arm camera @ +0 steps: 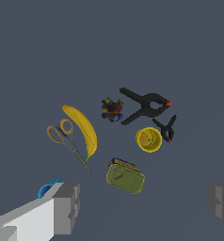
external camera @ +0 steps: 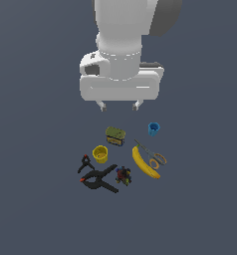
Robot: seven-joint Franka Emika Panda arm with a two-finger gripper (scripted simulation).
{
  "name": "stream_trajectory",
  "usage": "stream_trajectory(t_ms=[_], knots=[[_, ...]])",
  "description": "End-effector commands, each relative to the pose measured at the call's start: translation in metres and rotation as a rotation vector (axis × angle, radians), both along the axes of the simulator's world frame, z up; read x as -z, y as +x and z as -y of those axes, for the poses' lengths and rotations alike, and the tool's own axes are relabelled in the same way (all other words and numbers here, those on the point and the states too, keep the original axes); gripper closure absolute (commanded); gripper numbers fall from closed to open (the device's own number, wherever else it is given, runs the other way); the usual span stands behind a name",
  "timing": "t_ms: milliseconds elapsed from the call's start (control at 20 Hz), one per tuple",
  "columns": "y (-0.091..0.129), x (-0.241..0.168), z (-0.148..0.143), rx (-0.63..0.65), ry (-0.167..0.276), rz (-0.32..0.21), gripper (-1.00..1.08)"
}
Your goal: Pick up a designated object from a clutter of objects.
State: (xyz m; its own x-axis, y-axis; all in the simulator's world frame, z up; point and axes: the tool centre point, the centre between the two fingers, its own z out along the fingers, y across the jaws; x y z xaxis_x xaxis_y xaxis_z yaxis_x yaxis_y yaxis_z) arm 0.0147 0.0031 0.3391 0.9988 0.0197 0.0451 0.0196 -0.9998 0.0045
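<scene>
Tin can (external camera: 115, 136) below open end effector (external camera: 119, 105)

In the wrist view one finger (arm camera: 62, 207) partly hides the blue cup (arm camera: 47, 188), and the other finger (arm camera: 222, 202) is cut off at the frame's right edge; the dark multicoloured lump (arm camera: 112, 109) is too small to identify

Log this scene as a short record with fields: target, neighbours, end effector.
target: green-topped tin, lying on the floor, not held
neighbours: yellow cup, banana, scissors, blue cup, two black clamps, dark lump
end effector: open, above the clutter, touching nothing
</scene>
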Motion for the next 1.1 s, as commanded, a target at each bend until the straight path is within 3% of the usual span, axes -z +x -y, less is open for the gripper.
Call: stream_trajectory(t_ms=[0, 1050], knots=[[0.0, 0.0, 0.0, 0.0, 0.0, 0.0, -0.92], [-0.004, -0.004, -0.003, -0.075, -0.003, -0.001, -0.92]])
